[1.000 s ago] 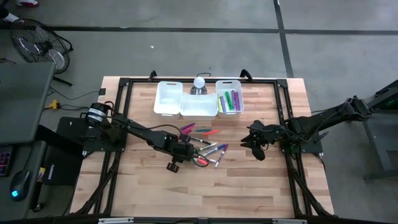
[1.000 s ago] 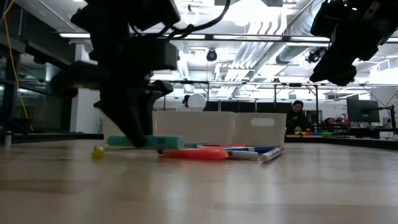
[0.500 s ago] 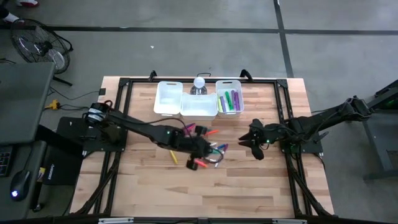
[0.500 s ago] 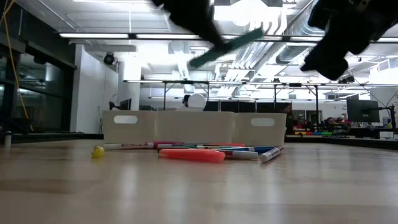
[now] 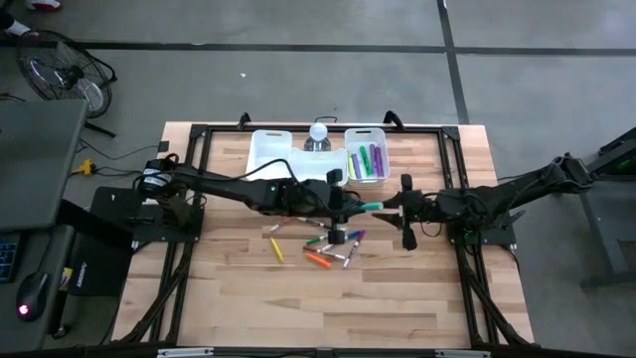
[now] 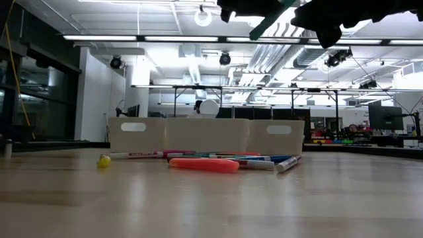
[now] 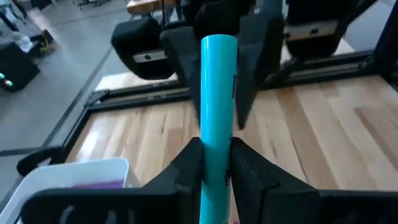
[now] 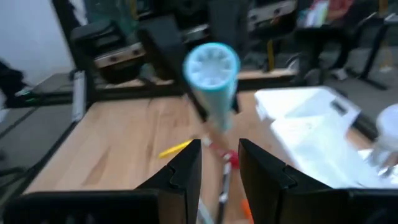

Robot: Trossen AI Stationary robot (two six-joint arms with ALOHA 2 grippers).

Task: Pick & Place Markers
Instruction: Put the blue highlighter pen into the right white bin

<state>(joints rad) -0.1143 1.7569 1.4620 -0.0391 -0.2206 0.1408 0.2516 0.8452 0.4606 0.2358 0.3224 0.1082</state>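
Observation:
My left gripper point(image 5: 348, 206) point(image 7: 214, 149) is above the table's middle, shut on a teal marker point(image 5: 367, 206) point(image 7: 217, 81) point(image 6: 268, 21). The marker's free end points at my right gripper point(image 5: 397, 212) point(image 8: 219, 152), which is open and level with it. In the left wrist view the right gripper's fingers point(image 7: 254, 56) stand on either side of that end; I see no touch. Several loose markers point(image 5: 333, 244) point(image 6: 205, 163) lie flat on the wood below. More markers lie in the right-hand white bin point(image 5: 366, 161). My left gripper pinches the teal marker's barrel point(image 7: 216, 140) between its two fingers. The marker runs along the fingers and sticks out past their tips toward the table's right. It is lifted clear of the table; in the low view it is tilted.
Three white bins point(image 5: 268, 157) stand side by side along the far middle of the table, in front of a white round object point(image 5: 318, 131). A yellow marker point(image 5: 277, 249) lies apart, left of the pile. Black frame rails point(image 5: 452, 169) border the wood. Bare wood lies toward the near edge.
My left gripper has risen from the table with the teal marker and moved toward the table's right and far side, up to my right gripper. The marker is lifted clear now. My right gripper has shifted slightly toward the far edge, facing the marker.

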